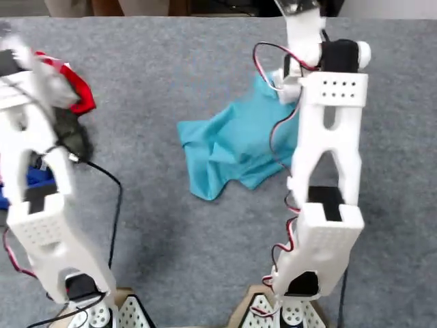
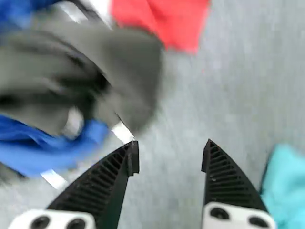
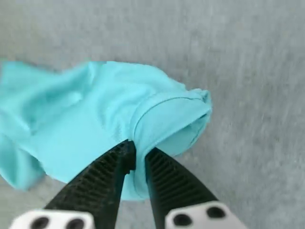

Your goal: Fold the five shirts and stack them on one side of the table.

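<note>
Shirts sit in two places on the grey felt-like table top [image 1: 171,260]. A crumpled, thin-cloth turquoise shirt [image 1: 232,147] lies alone near the middle, and a bunched red shirt [image 1: 80,96], a rumpled dark grey shirt [image 1: 72,137] and a bright blue shirt [image 1: 37,179] are heaped together at the left edge. The white right arm stretches from its base at the near edge out over the far right part of the turquoise shirt, its forearm pointing down at the cloth. In its wrist view the right gripper [image 3: 138,150] has its black ribbed jaws pressed nearly together, pinching a rolled fold at the rim of the turquoise shirt, which spreads out beyond the fingers [image 3: 102,174] on the table. The white left arm leans from its base toward the far left corner. Its upper end is blurred from above, so it only seems to hang over the heap. From its wrist, the left gripper [image 2: 169,150] has its jaws spread wide over bare table and grips nothing. The dark grey shirt and blue shirt lie just beside one finger, the red shirt lies beyond them, and a corner of the turquoise shirt is off to the other side.
</note>
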`<state>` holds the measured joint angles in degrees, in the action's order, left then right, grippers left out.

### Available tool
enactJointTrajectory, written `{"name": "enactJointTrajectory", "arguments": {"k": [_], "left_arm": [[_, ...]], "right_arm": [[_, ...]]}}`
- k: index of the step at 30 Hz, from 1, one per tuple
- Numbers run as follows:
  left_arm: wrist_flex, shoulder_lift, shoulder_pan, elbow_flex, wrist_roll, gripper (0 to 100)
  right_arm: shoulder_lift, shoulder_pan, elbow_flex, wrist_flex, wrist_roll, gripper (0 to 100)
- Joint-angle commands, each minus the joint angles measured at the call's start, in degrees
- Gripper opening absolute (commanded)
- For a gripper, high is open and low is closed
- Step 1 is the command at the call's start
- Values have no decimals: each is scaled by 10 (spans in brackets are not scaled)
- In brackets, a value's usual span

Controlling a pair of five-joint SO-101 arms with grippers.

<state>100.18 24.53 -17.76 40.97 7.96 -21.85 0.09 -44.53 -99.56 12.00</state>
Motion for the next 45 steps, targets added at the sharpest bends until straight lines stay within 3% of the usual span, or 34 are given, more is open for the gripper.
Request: {"name": "enactJointTrajectory", "arguments": {"k": [1,8,12,17,25,29,32,37,45], "left_arm": [[-18,-48,94,-91,25,225],[-97,-47,231,-156,89,225],[-173,-46,284,-191,133,225],[-274,-39,312,-258,193,225],[-336,38,357,-273,228,220],[-357,79,376,-249,231,127],[-343,106,371,-210,193,14],[-233,114,314,-148,167,20],[-30,114,216,-53,68,20]], "right_arm": [[19,51,74,36,44,18],[19,136,205,125,144,19],[19,178,269,177,157,19],[20,238,319,241,187,19],[20,299,355,291,230,19],[20,298,366,292,251,19],[21,298,368,292,264,19],[25,294,360,265,281,19],[87,216,355,151,331,19]]}}
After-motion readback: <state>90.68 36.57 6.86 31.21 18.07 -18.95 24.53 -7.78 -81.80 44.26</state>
